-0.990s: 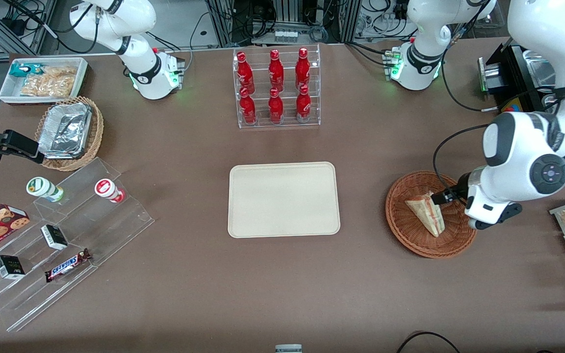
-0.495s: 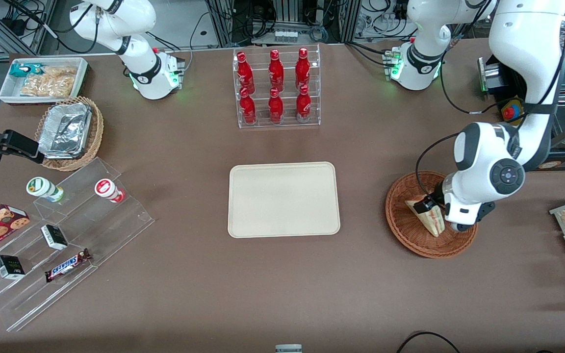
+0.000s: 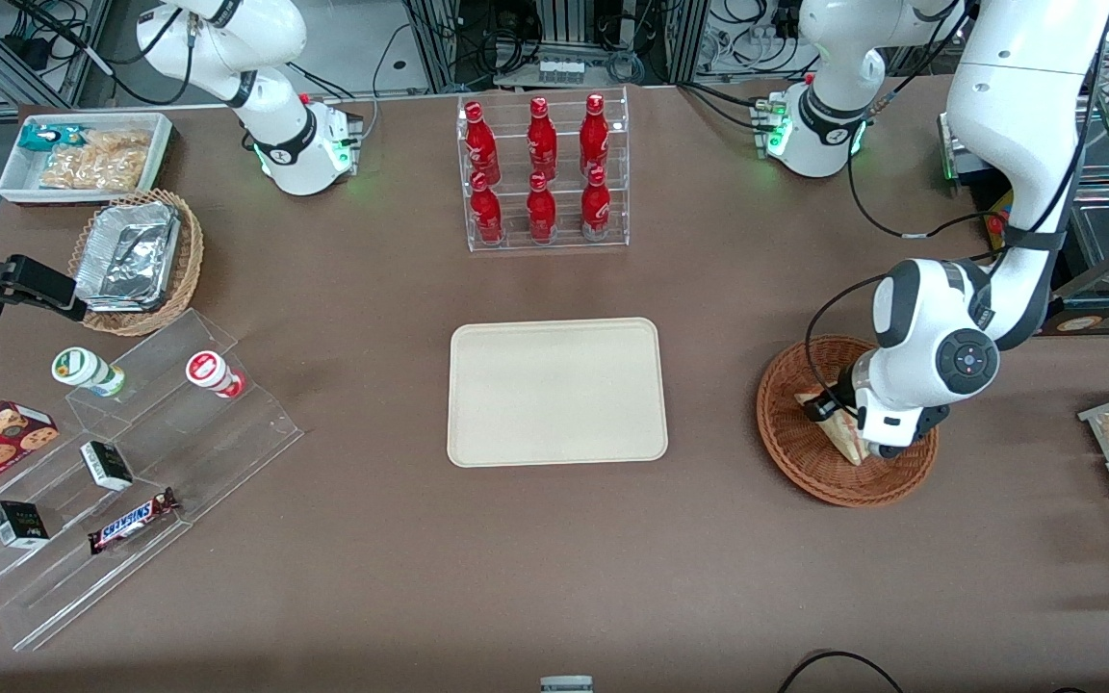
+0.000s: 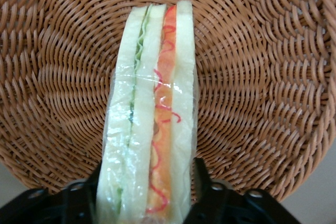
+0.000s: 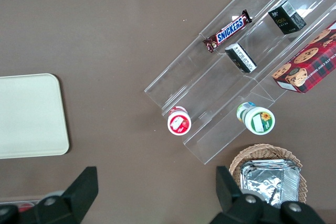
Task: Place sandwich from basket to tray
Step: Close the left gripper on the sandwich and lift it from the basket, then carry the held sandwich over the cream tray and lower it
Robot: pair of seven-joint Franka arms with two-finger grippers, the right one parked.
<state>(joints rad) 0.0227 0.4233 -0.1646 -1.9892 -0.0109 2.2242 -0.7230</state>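
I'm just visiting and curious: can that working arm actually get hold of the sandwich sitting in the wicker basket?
Probably yes. The end effector is already down in the basket, one finger on each side of the sandwich.

The working arm's gripper (image 3: pixel 838 421) has moved mainly downward over the basket (image 3: pixel 805 462), with only a small shift sideways. It has come down over the sandwich (image 4: pixel 149 124), with a finger (image 4: pixel 84 195) now on each side.
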